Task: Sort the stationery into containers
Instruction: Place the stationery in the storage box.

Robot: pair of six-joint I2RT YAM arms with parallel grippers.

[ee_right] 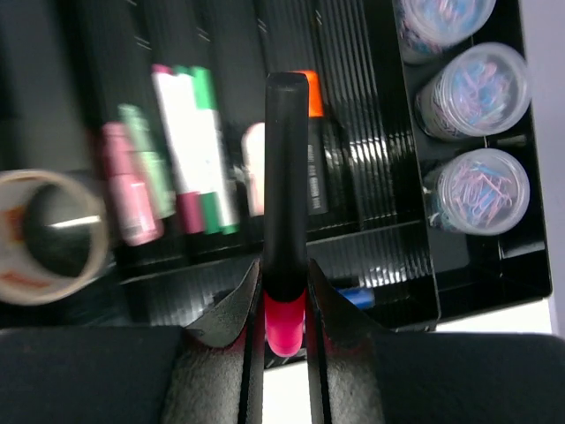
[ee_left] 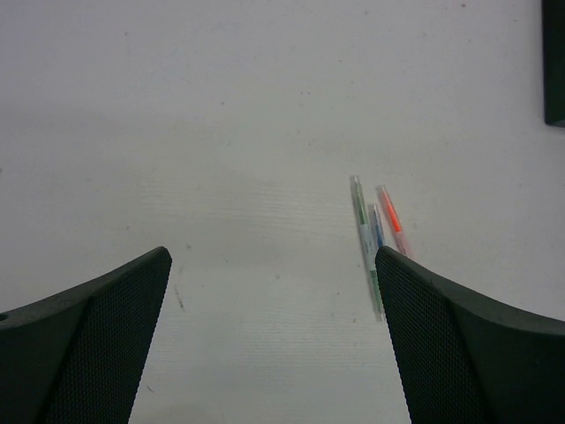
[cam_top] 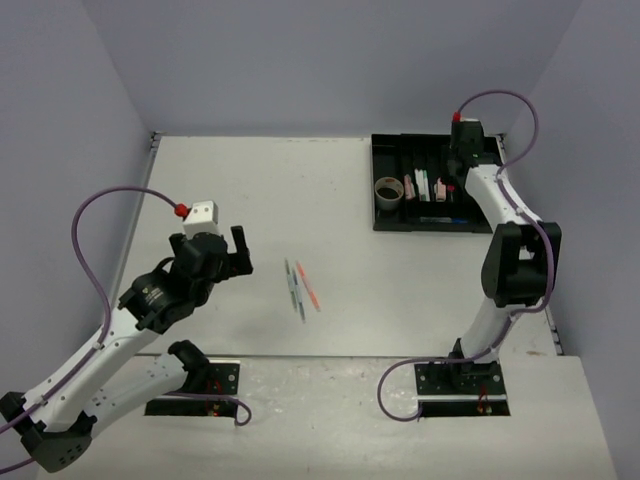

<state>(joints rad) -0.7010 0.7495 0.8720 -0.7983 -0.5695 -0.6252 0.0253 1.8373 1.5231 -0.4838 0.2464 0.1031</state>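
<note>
My right gripper (ee_right: 284,291) is shut on a pink highlighter (ee_right: 286,177) with a black body, held above the black compartment tray (ee_right: 371,256). In the tray lie an orange highlighter (ee_right: 312,163), pink and green markers (ee_right: 190,146), a tape roll (ee_right: 48,234) and three bluish-lidded tubs (ee_right: 481,88). In the top view the right gripper (cam_top: 462,150) hangs over the far right part of the tray (cam_top: 385,145). Three thin pens, green (ee_left: 364,238), blue (ee_left: 378,228) and orange (ee_left: 391,216), lie together mid-table (cam_top: 300,288). My left gripper (ee_left: 274,265) is open above bare table, just left of them.
The tray's near corner (ee_left: 554,62) shows at the far right of the left wrist view. Grey walls close the table at the back and both sides. Both arm bases (cam_top: 200,385) sit at the near edge.
</note>
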